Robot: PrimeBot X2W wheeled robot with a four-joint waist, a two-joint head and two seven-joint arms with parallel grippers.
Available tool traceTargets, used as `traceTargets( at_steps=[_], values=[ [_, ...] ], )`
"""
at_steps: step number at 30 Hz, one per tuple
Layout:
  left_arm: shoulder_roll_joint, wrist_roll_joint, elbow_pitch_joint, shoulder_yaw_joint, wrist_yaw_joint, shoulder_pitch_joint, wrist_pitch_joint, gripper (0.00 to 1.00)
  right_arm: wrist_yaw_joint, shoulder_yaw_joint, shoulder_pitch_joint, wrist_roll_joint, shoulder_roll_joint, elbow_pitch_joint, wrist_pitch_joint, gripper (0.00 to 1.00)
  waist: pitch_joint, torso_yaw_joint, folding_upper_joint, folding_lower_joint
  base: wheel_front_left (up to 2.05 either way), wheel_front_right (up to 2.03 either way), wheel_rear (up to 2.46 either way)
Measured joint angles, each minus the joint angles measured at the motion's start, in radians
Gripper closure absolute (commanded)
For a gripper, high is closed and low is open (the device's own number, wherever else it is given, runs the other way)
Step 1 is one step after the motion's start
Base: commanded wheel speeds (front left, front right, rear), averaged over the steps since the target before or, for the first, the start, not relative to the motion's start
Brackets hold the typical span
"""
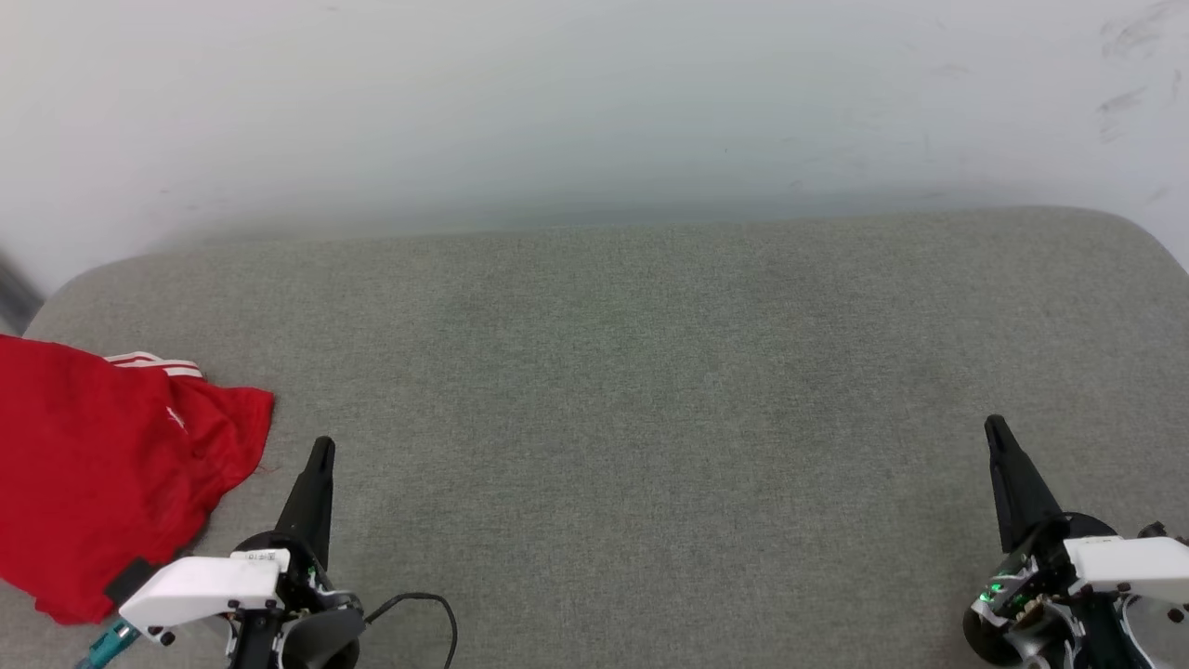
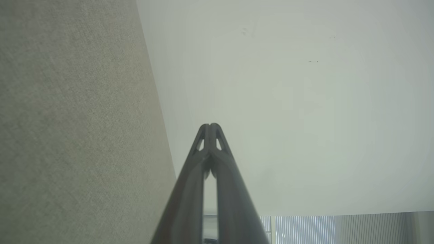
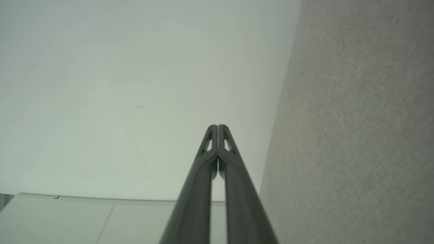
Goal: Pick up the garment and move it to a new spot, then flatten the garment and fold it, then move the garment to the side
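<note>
I see the garment (image 1: 102, 465) crumpled at the left edge of the grey fabric tabletop (image 1: 632, 390), just beside my left hand (image 1: 321, 448). That hand and my right hand (image 1: 995, 427) are both pinched closed and empty. A black cable (image 1: 437, 604) loops by the left wrist.

the head camera looks forward and down from above onto the grey cushion (image 1: 650, 390), white wall (image 1: 557, 93) beyond. each wrist camera sits low, close to the cushion, rolled sideways, facing the wall along the left gripper (image 2: 210, 127) or right gripper (image 3: 217, 128). all views share cushion and wall.
</note>
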Motion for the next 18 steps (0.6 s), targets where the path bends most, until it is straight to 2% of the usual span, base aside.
traceTargets(
  at_steps=[1,6,18],
  values=[
    [0.000,0.000,0.003,0.000,0.000,0.001,0.000,0.00,0.000,0.000,0.002,0.000,0.000,0.003,0.000,0.00,0.000,0.000,0.0000,0.0001,0.00,0.00,0.00],
    [-0.003,0.000,0.023,-0.013,0.002,0.034,-0.006,0.00,0.000,0.009,0.037,0.000,0.001,0.024,-0.009,0.00,0.000,0.000,0.0000,0.0000,0.00,0.00,0.00],
    [0.002,0.038,-0.058,-0.087,0.002,0.035,-0.068,0.00,0.000,0.057,0.050,-0.062,0.001,-0.038,-0.069,0.00,0.000,0.003,0.0000,0.0001,0.00,0.00,0.00]
  ],
)
